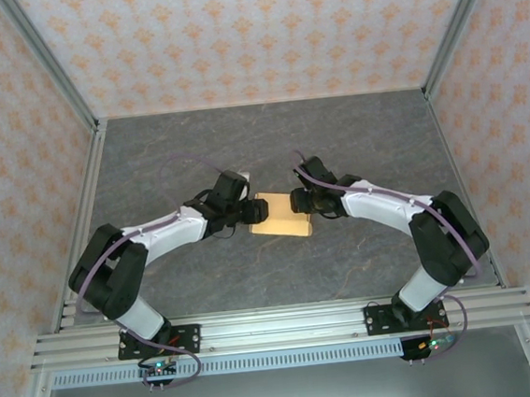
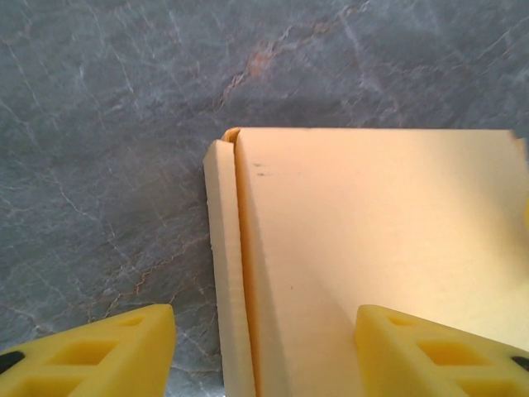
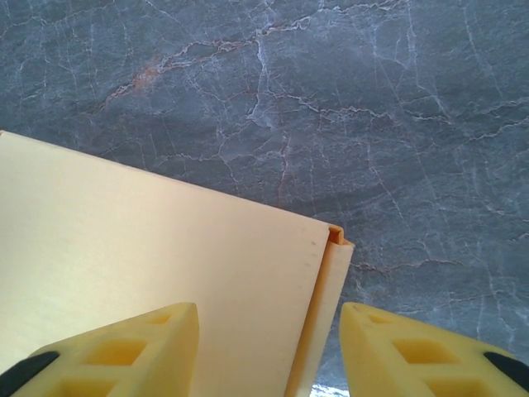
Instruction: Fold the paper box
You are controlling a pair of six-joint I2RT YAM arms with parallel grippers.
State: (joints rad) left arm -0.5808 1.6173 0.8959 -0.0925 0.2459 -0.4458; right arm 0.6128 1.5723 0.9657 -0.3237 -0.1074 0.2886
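Now, box (image 1: 281, 214) flat on bench (image 1: 335, 145), centre, jaws at both ends.
Orange-yellow board, narrow flap (image 2: 223, 265) along its left edge. Left jaws wide, astride that edge: one finger (image 2: 99, 347) over bare bench, the other over the box. Right jaws wide, astride the right edge likewise; nothing clamped.

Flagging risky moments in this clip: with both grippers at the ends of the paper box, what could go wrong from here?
1. The left gripper stands open astride the narrow side flap of the paper box; closing might crease it off its fold line.
2. The right gripper straddles the opposite flap; uneven pushes could slide the box across the table.
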